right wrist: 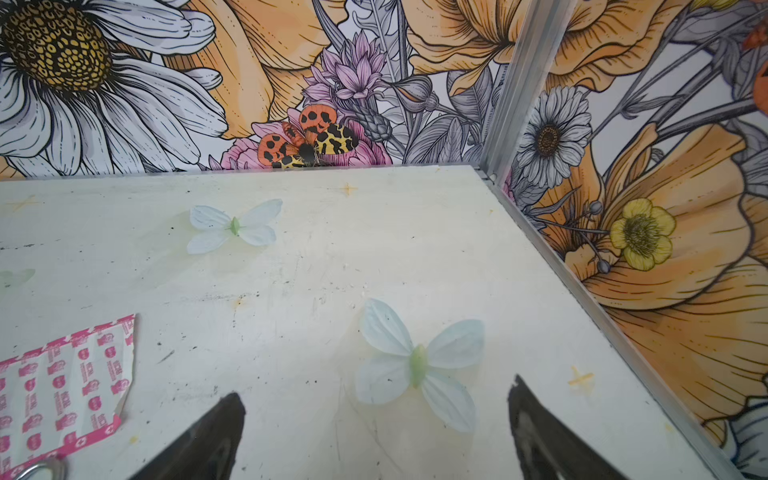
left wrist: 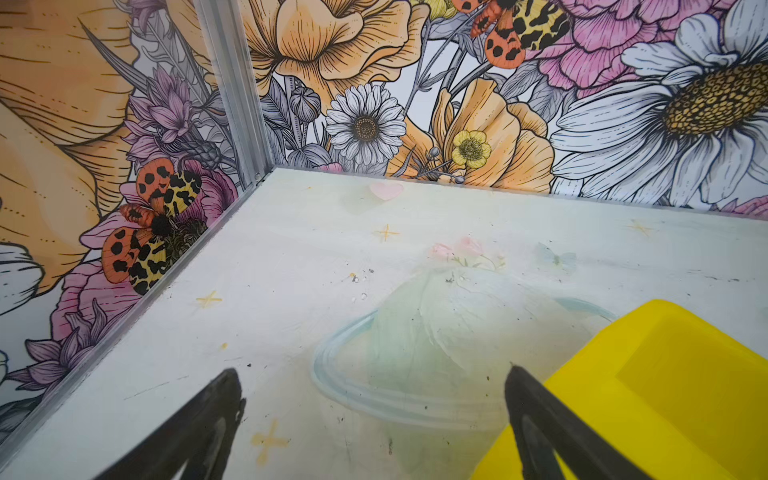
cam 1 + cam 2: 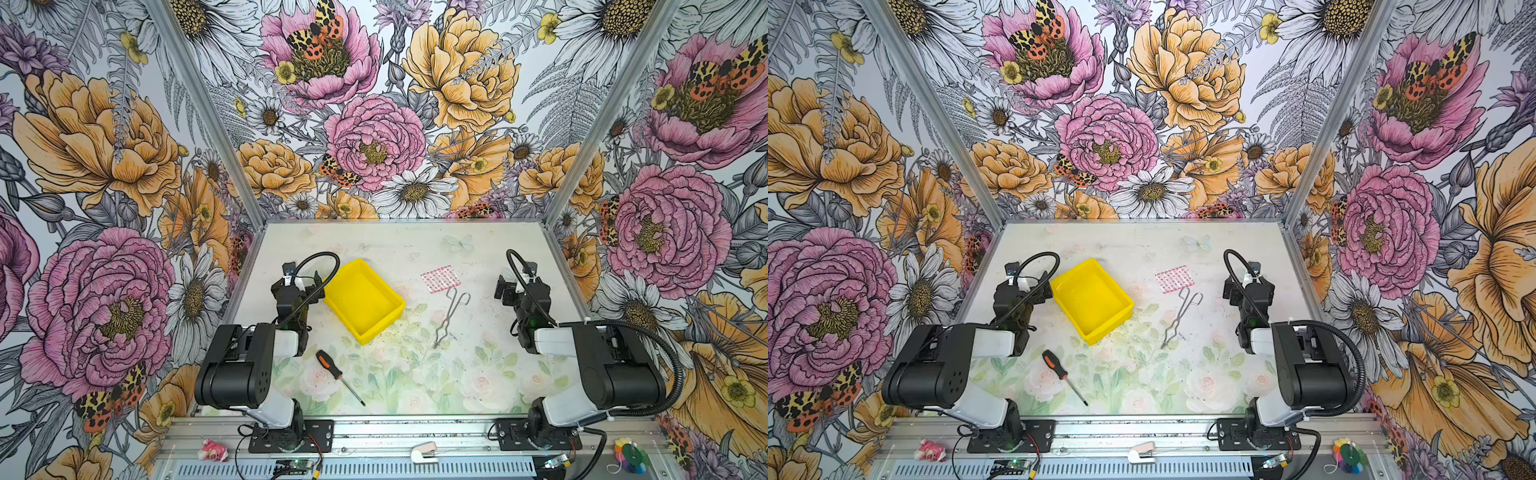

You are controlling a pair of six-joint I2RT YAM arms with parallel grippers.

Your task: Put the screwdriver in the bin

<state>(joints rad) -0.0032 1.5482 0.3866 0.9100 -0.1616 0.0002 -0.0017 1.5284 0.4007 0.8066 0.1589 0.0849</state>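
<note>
We find the screwdriver out on the table, both grippers empty.

The screwdriver (image 3: 338,376) lies flat at the near left of the table (image 3: 374,237), outside the bin (image 3: 361,299) and on its near side, not touching it. Our left gripper (image 2: 372,372) hangs just left of the bin, fingers spread wide on nothing. Our right gripper (image 1: 376,388), at the right, is likewise spread and empty.

Both arms (image 3: 232,374) are black with white segments, ribbed black cables (image 3: 316,266) and seemingly dark jaws.
</note>
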